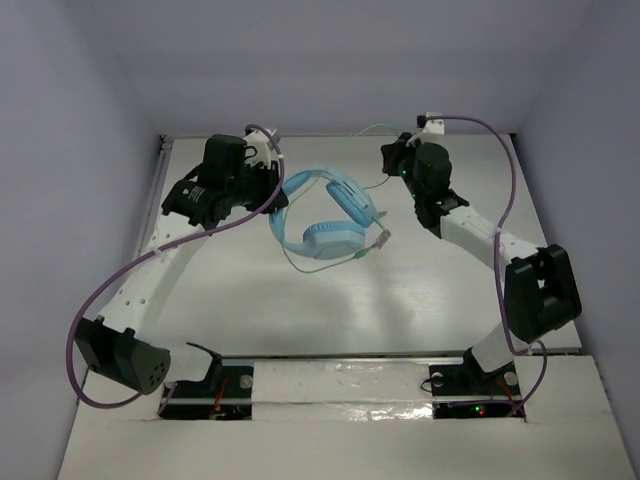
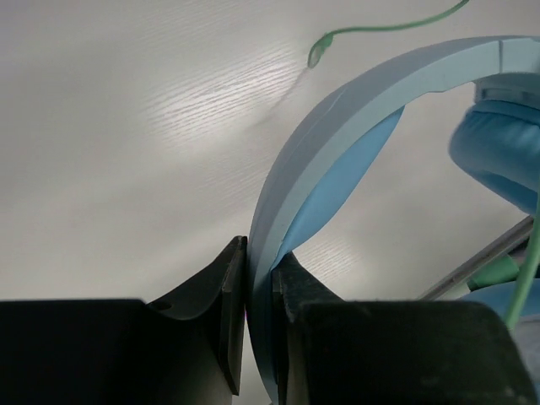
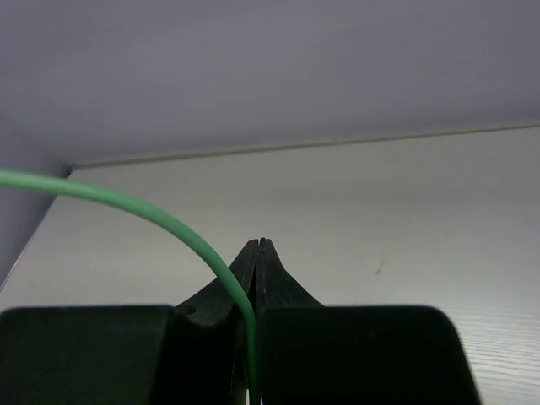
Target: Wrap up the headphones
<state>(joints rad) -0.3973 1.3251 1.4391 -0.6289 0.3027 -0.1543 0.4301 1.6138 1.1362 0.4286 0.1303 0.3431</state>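
The light blue headphones (image 1: 325,215) are held over the middle of the white table. My left gripper (image 1: 272,185) is shut on their curved headband (image 2: 337,126), which runs up between my two black fingers (image 2: 229,287); one padded ear cup (image 2: 506,152) shows at the right. The thin pale green cord (image 1: 365,130) arcs from the headphones to my right gripper (image 1: 398,152), and its plug end (image 1: 383,240) hangs by the lower cup. My right gripper (image 3: 260,246) is shut on the cord (image 3: 169,224), near the back wall.
Thick purple robot cables (image 1: 110,290) loop along both arms. The white table (image 1: 400,300) is walled at the back and both sides (image 3: 253,76). The arm bases (image 1: 205,385) sit at the near edge.
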